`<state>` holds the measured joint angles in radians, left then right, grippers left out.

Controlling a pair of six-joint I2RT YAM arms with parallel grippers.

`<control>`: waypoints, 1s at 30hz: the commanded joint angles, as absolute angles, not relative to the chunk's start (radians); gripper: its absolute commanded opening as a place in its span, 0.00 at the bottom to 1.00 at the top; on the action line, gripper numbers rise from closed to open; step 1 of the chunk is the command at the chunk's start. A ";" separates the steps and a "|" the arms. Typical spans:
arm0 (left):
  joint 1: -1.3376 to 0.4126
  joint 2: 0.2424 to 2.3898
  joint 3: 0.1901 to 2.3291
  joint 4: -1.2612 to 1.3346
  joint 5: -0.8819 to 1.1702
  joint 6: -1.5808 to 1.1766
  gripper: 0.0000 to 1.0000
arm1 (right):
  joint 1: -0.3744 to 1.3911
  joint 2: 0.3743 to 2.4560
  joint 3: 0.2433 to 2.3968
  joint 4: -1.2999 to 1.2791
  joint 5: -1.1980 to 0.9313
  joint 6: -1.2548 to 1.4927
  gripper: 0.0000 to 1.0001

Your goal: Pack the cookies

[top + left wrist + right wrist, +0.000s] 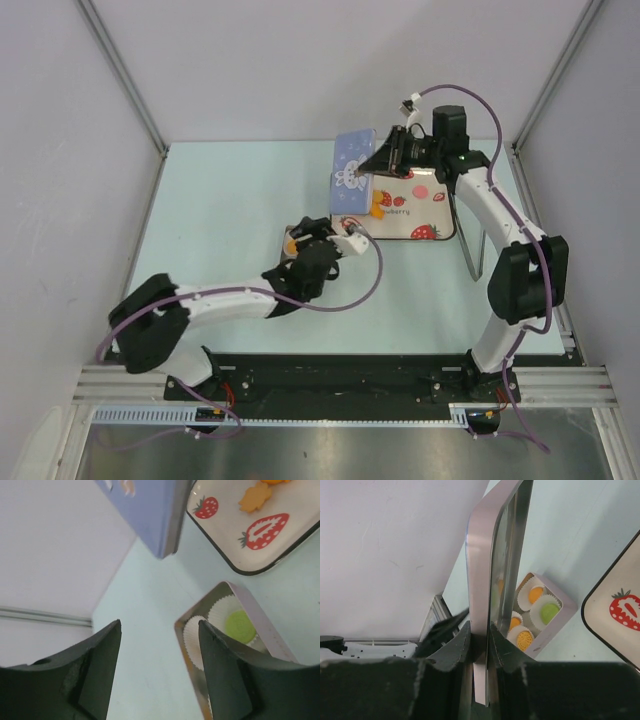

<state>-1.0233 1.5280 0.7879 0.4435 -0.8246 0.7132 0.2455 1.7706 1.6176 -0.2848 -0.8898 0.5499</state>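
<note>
Several cookies sit in white paper cups inside an open tin (555, 622): orange ones (535, 594), a green one (549, 611) and a yellow one (524, 640). More orange cookies (380, 205) lie on the strawberry tray (430, 215). My right gripper (480, 630) is shut on the edge of the tin's blue bunny lid (352, 172) and holds it upright above the left end of the tray. My left gripper (160, 625) is open and empty. It hovers beside the tin (260, 630), which it mostly hides in the top view (293, 232).
The strawberry tray (300, 535) lies just beyond the tin, with an orange cookie (255, 497) on it. The raised lid (150, 515) hangs over the tray's left end. A metal stand (472, 250) is to the right of the tray. White walls enclose the table.
</note>
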 commanded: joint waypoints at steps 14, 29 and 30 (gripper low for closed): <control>-0.574 1.106 0.850 0.008 -0.167 0.195 0.72 | 0.304 1.721 1.448 0.033 -1.011 0.661 0.00; -0.339 1.175 0.851 0.014 -0.037 0.115 0.71 | 0.430 1.896 1.373 0.429 -0.973 0.894 0.00; -0.333 1.174 0.848 0.015 -0.047 0.115 0.71 | 0.431 1.907 1.368 0.446 -0.963 0.908 0.00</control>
